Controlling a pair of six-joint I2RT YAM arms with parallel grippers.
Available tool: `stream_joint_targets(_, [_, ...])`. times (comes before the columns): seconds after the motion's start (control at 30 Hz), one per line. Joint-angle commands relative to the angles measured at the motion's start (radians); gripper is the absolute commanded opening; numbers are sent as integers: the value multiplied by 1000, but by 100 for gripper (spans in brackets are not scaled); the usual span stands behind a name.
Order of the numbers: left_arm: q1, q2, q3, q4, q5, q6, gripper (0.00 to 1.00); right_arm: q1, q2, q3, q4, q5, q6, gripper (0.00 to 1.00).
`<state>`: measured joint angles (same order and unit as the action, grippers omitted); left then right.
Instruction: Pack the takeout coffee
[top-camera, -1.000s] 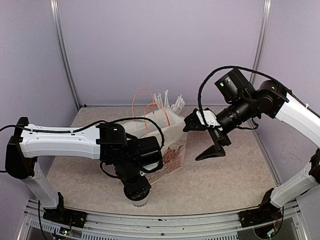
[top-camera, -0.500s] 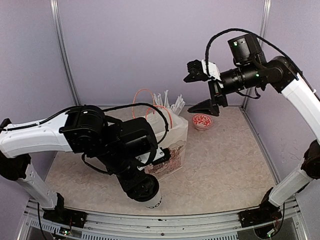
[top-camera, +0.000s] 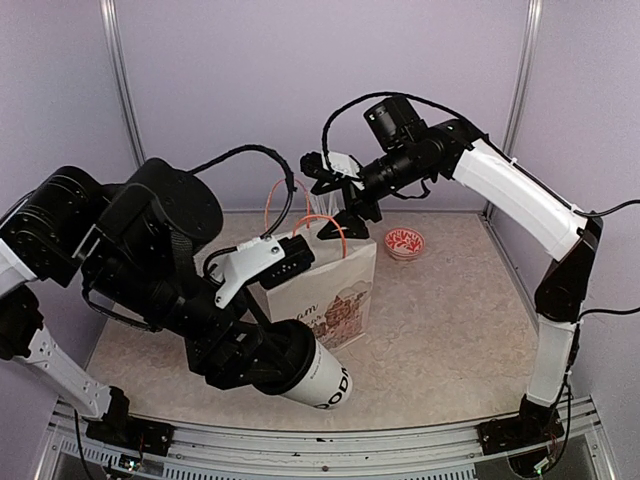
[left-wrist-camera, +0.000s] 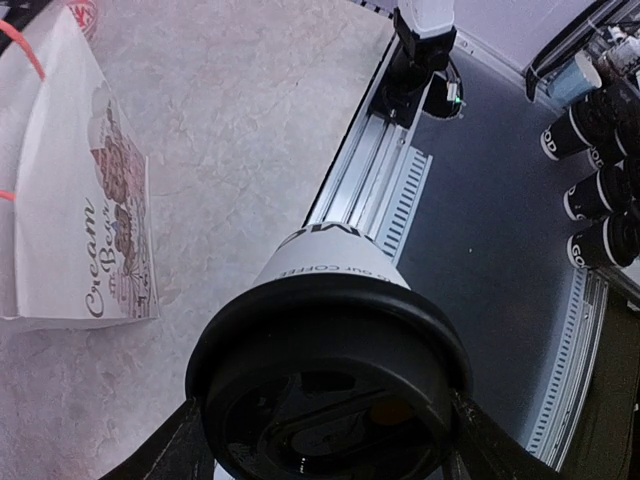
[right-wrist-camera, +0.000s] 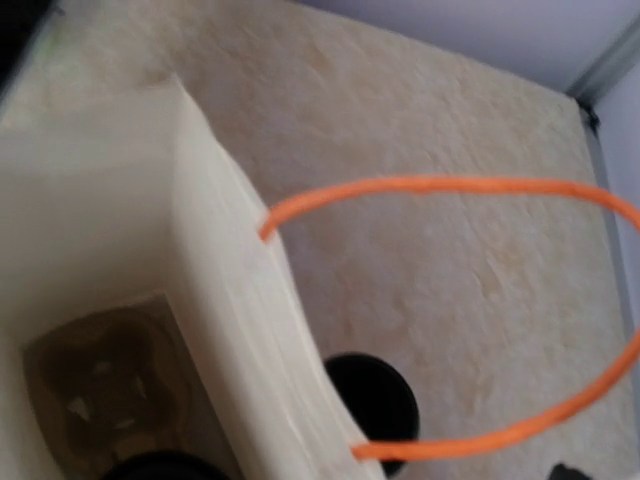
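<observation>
One lidded paper cup (top-camera: 322, 377) hangs tilted above the table's front edge, just in front of the paper bag (top-camera: 330, 290). Your left gripper (left-wrist-camera: 326, 436) pinches it from both sides up at the rim, flanking the black lid (left-wrist-camera: 330, 385). Your right gripper (top-camera: 332, 192) hangs spread wide above the bag's orange handles (top-camera: 318, 215), holding nothing. Treat the cup as light but soft-walled: a hard squeeze would likely dent it or pop the lid. Hold high near the stiffer rim, bring it upright, and aim for the cardboard carrier (right-wrist-camera: 105, 385) inside the bag.
</observation>
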<state>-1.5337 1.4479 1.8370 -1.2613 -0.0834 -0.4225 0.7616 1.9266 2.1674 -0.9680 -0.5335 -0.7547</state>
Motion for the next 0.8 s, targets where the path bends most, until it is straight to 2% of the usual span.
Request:
stream_joint_targets(0.0, [-3,-72,37,10,-94,-21,67,-6,-48,45,-25,-127,-14,99])
stream_joint_targets(0.13, [-3,-104,76,20,-183,-9,68,-6,-70,-25,108,-24,35,97])
stream_joint_targets(0.37, [-2,-191,133,97,-377,-31,70,-7,86,104,12,-63,39,84])
stream_joint_targets(0.53, [-1,-328,70,232,-470,-23,70,-6,129,103,29,-74,45,76])
stream_joint_targets(0.63, [0,-394,20,279,-520,-14,69,-5,140,102,29,-80,52,69])
stream_joint_targets(0.77, [0,-404,17,227,-645,-46,70,-6,143,97,27,-81,51,51])
